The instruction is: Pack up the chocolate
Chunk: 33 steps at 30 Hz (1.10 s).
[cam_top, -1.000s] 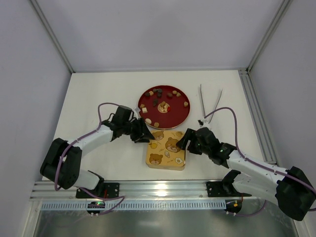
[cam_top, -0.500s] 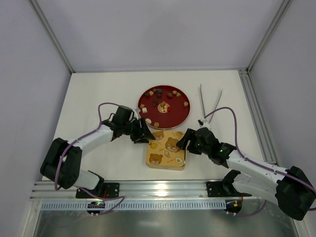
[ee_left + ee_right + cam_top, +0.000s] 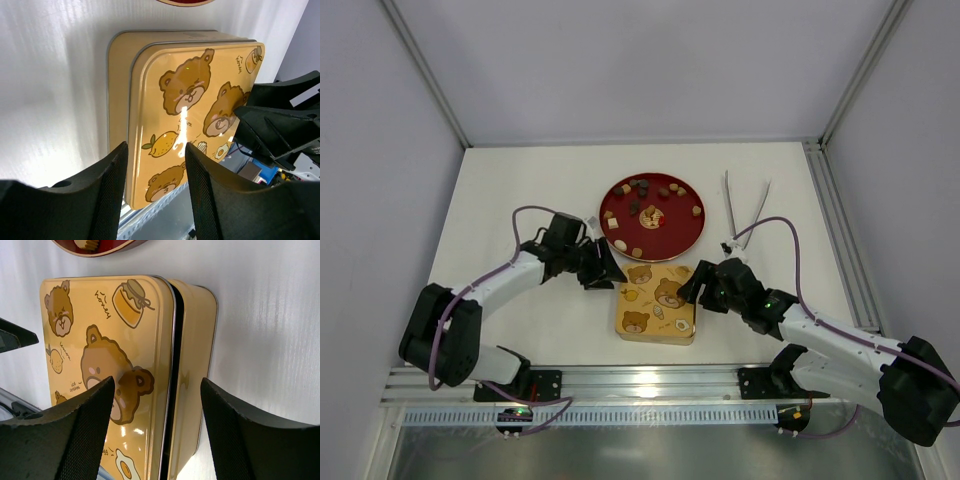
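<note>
- White walls are seen round a white counter (image 3: 520, 190).
- The left claw (image 3: 156, 150) is held with its fingers apart and nothing between them, just off the far-left corner of a tin (image 3: 657, 302).
- The right claw (image 3: 157, 384) is spread wide at the tin's right side. Whether it touches the tin cannot be told.
- The tin is yellow and square. Its lid is printed with brown bears, a lemon, a fried egg and a honey jar. A dark slit is seen between lid and base on the right claw's side.
- "honey" and "ice cream" can be read on the lid.
- The chocolate (image 3: 638, 188) is scattered as small tan, dark brown and cream pieces on a red plate (image 3: 675, 238), just beyond the tin.
- Metal tongs (image 3: 745, 205) are laid on the counter right of the plate.
</note>
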Available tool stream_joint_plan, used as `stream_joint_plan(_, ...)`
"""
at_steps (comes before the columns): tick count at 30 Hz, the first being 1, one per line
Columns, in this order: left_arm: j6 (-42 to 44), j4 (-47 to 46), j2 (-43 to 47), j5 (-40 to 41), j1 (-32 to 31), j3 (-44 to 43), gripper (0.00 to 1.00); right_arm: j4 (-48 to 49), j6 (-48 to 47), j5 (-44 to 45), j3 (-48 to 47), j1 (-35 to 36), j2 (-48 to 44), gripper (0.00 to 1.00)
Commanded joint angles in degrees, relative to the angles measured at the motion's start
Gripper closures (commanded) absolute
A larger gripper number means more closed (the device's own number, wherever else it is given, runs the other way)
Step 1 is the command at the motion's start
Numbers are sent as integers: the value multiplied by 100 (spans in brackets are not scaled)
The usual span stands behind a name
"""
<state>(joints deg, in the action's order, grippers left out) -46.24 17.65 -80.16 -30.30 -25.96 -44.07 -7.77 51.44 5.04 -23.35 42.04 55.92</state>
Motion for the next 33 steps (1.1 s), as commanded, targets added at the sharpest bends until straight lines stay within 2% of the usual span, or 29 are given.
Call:
stream_joint_plan(1,255,195,176,34,82,-58,51,162,68,190,-187,32,7,29)
stream_joint_plan(11,150,-174,9,-46,29,285,53,170,68,182,-240,41,15,29)
stream_joint_plan(33,-210,-455,-8,-98,-261,75,55,179,77,138,-389,129,138,31)
